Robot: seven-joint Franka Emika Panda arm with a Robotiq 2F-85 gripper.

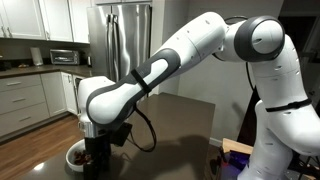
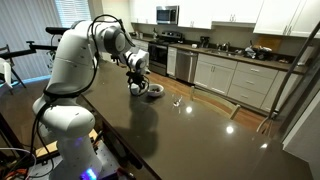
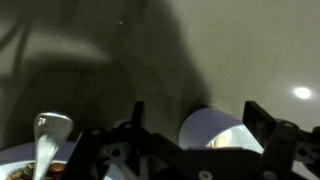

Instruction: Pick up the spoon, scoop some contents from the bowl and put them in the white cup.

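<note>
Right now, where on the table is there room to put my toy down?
The wide dark table is bare from the bowl to its near edge. It's crowded around the bowl, where the spoon sits and the open pincer hovers.

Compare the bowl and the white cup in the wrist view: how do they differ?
The bowl sits at the lower left of the wrist view, mostly cut off; the white cup stands to its right, more fully visible. The bowl holds the spoon and reddish-brown contents; some brownish contents show inside the white cup. Both are white.
</note>
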